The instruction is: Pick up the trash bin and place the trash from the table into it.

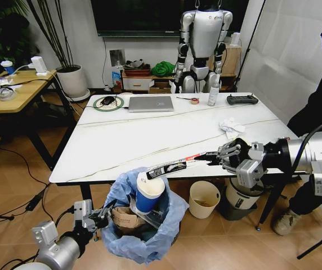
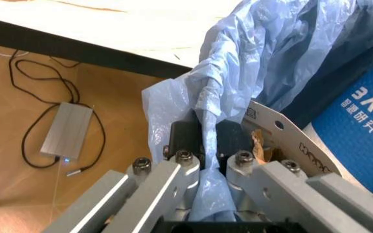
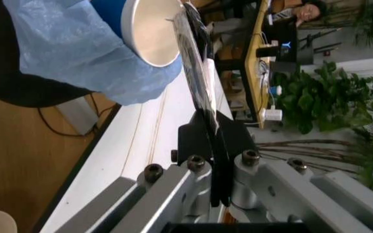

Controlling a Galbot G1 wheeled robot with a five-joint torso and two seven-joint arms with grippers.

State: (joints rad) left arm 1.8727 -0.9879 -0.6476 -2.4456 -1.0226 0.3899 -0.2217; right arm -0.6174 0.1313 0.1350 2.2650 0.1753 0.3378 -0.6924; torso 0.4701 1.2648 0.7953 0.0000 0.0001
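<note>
Two arms are busy, and on the left side the left pincer (image 1: 100, 215) is down low beside the front edge of the worktop, clamped tight on the rim of the small round dark trash bin (image 1: 144, 230) with its crinkled light-blue plastic liner bunched between the fingers (image 2: 185, 160). That bin hangs just below and in front of the big glossy white worktop (image 1: 150, 135), and it is already filling up: a flattened brown cardboard box (image 1: 125, 218) sits inside, and a blue paper cup (image 1: 149, 194) stands on top with its white mouth tipped upward. Moving right, a long white plastic packet (image 1: 175, 166) with dark print stretches from above the cup's rim across to the right pincer (image 1: 222, 158), which is closed on its far end, just off the worktop's front edge. So this looks like the drop-in step for the packet, its free end above the bin. The next move, I'd judge, calls for easing that packet further over the opening before letting go, or it may tip off the cup and miss. Further right on the worktop, a crumpled white tissue (image 1: 230, 127) lies untouched, waiting its turn.
</note>
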